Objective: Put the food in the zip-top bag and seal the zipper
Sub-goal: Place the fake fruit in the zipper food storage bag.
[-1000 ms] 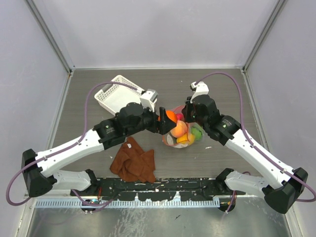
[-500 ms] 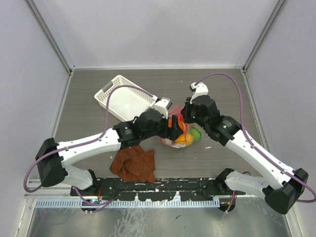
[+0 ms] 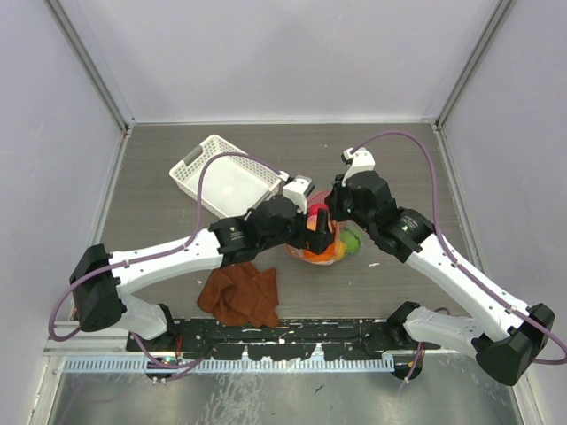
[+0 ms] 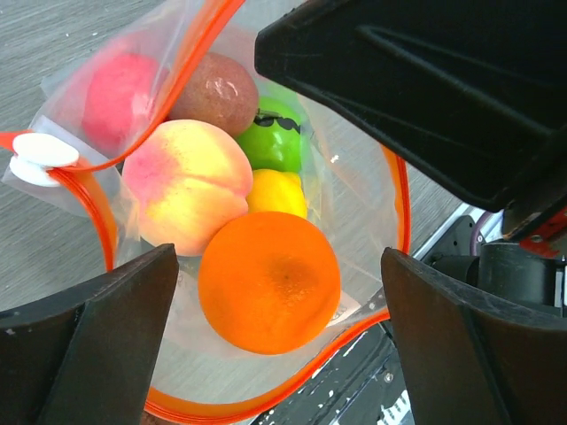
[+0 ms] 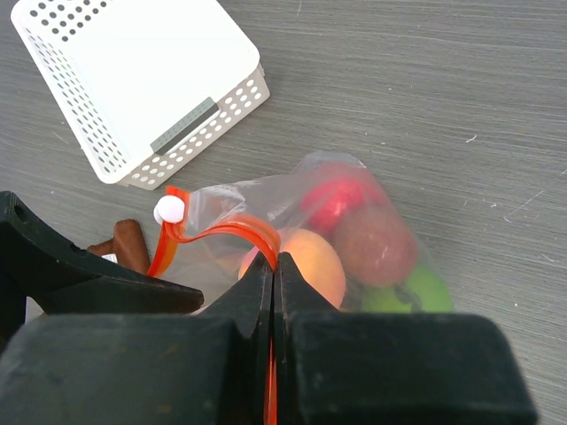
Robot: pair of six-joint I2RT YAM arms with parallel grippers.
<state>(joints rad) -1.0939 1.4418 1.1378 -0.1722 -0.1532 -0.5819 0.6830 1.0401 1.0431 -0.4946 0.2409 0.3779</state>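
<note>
Filling the middle of the top view, the grey table (image 3: 399,150) carries everything. The left arm (image 3: 168,258) and right arm (image 3: 452,261) both reach inward and meet over the bag (image 3: 301,254) near the table's middle. Behind and to the left of the bag sits the white basket (image 3: 221,177), close to it. The brown cloth (image 3: 239,297) lies crumpled near the front edge, beside the left arm.

The bag rests on the table with its mouth open in a loop, and all the fruit is inside it. The left gripper (image 4: 276,266) hangs over that mouth with its jaws spread wide. The orange (image 4: 268,282) lies between the fingers (image 4: 89,345), uppermost in the pile, and neither finger visibly touches it. The right gripper (image 5: 273,266) has its jaws pressed together on the zipper (image 5: 221,230), pinching the strip at the rim.

Beside the orange lies the peach (image 4: 188,186), touching it, with the yellow fruit (image 4: 276,192) wedged behind them. Deeper in are the green fruit (image 4: 275,142), the dark fruit (image 4: 215,90) and the red fruit (image 4: 118,97). The white slider (image 4: 40,149) sits at one end of the zipper.
</note>
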